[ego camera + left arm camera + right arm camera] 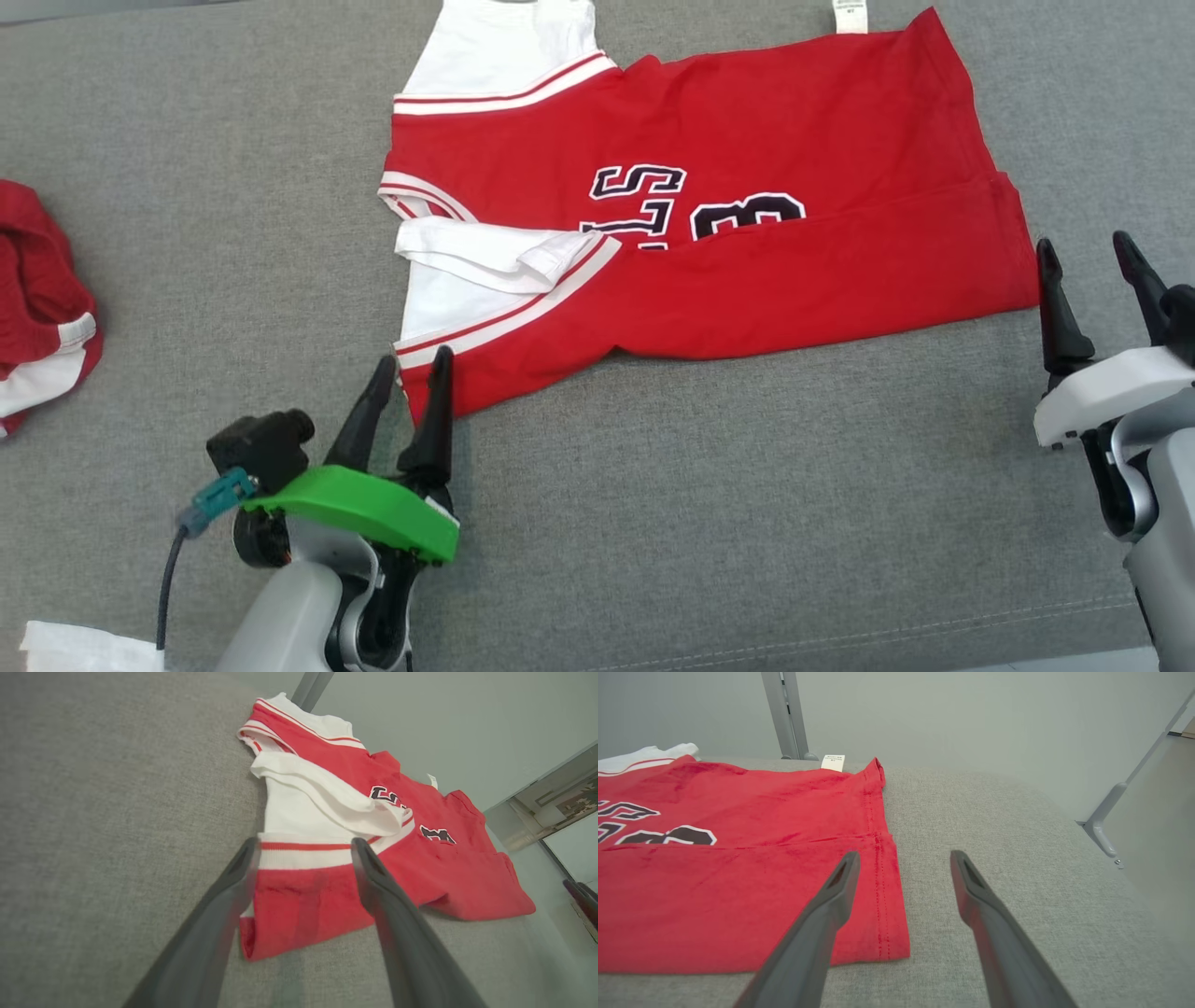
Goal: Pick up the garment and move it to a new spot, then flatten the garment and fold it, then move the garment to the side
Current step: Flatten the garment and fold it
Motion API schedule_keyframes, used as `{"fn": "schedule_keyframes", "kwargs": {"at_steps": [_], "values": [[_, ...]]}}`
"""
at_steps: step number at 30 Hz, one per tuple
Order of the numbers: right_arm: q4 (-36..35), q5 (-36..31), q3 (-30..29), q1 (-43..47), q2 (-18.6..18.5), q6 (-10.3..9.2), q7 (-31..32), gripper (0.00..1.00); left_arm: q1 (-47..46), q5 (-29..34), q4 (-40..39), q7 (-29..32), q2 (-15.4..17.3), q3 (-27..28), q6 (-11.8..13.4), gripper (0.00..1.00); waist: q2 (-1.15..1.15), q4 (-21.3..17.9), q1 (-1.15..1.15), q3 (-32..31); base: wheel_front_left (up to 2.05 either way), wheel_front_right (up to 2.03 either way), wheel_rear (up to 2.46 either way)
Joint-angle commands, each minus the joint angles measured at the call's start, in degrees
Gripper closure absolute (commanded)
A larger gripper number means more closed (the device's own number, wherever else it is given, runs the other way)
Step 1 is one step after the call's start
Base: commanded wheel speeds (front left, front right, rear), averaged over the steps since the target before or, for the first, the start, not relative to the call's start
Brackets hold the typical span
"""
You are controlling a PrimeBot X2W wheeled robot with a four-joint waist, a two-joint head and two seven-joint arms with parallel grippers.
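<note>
Now we see the red shirt [747, 140] lying folded on the gray cloth [700, 485], with our left gripper [414, 357] and right gripper [1083, 240] both wide open, holding nothing.

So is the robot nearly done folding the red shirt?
Partway. Done: the red jersey lies spread on the grey surface, with its near long edge folded up over part of the number. In hand: nothing; the left gripper and the right gripper are both open, one by each near corner. Left: probably more folds, then moving it to the side.
</note>
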Motion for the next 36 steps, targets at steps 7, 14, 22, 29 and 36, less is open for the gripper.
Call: {"fn": "schedule_keyframes", "kwargs": {"at_steps": [7, 14, 22, 29, 36], "values": [[-0.9, 2.5, 1.0, 3.5, 0.9, -0.1, -0.2, 0.0, 5.7, -2.9, -3.1, 7.0, 0.3, -1.0, 4.6, 0.0, 0.0, -0.4, 0.0, -0.6, 0.0, 0.0, 0.0], [1.3, 6.0, 5.1, 2.6, 0.5, -0.1, -0.2, 0.0, 3.8, -2.2, -1.6, 8.3, -0.1, -0.8, 7.6, 0.0, 0.0, -1.1, 0.0, 0.3, 0.0, 0.0, 0.0], [7.9, 16.7, 10.3, -0.6, 0.3, -0.1, -0.2, 0.0, 3.6, -2.5, -1.0, 8.5, 0.2, -1.3, 6.6, 1.0, 0.0, -1.4, 0.0, 0.3, 0.0, 0.0, 0.0], [13.3, 22.6, 12.2, -5.4, -0.9, -0.09, -0.2, 0.0, 2.5, -1.5, -1.6, 8.0, 1.3, -1.6, 6.2, 1.0, 0.0, -1.0, 0.0, 0.6, 0.0, 0.0, 0.0], [19.0, 27.5, 16.0, -9.3, -0.1, -0.09, -0.2, 0.45, 1.5, -1.1, -1.8, 8.2, 1.7, -1.9, 6.1, 1.0, 0.0, -0.8, 0.0, 1.2, 0.0, 0.0, 0.0]]}}
